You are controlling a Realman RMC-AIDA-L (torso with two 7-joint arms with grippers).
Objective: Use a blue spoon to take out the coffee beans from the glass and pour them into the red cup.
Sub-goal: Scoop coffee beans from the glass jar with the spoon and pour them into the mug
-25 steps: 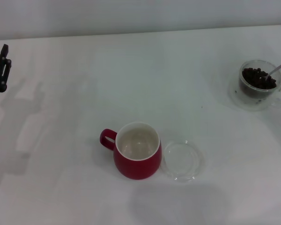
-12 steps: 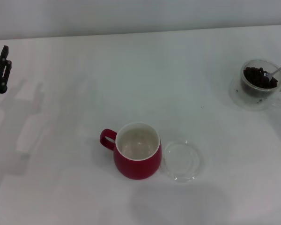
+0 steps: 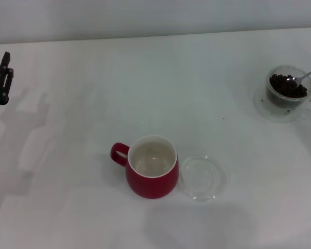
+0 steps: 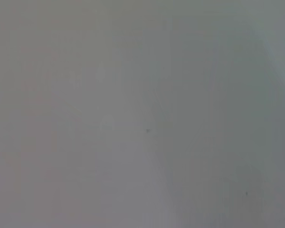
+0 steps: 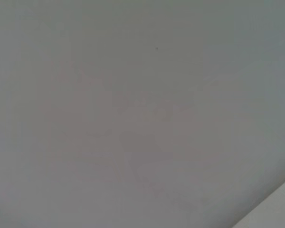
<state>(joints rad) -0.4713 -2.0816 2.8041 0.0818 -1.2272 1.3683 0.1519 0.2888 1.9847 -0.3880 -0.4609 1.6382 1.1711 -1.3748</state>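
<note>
Nothing has reached the red cup (image 3: 152, 173) yet, as far as I can judge: its cream inside looks bare, and it stands near the middle of the tabletop (image 3: 145, 83) with its loop handle toward my left. Just beside it on my right lies a flat clear saucer (image 3: 202, 178), also bare. The glass (image 3: 286, 92) sits well apart from the cup, far off on my right, with the coffee beans (image 3: 286, 85) still piled inside it. The blue spoon (image 3: 307, 74) has its metal bowl down among the beans and its stem slanting up out of the frame, so the handle and whatever holds it are hidden. My left tool (image 3: 1, 79) is parked at the far left edge of the head view, away from everything; I cannot tell whether its fingers are apart or together. My right tool is not visible anywhere, and both wrist views show only blank pale surface. So I read this as the scooping stage, with lifting, carrying and pouring all left to do.
</note>
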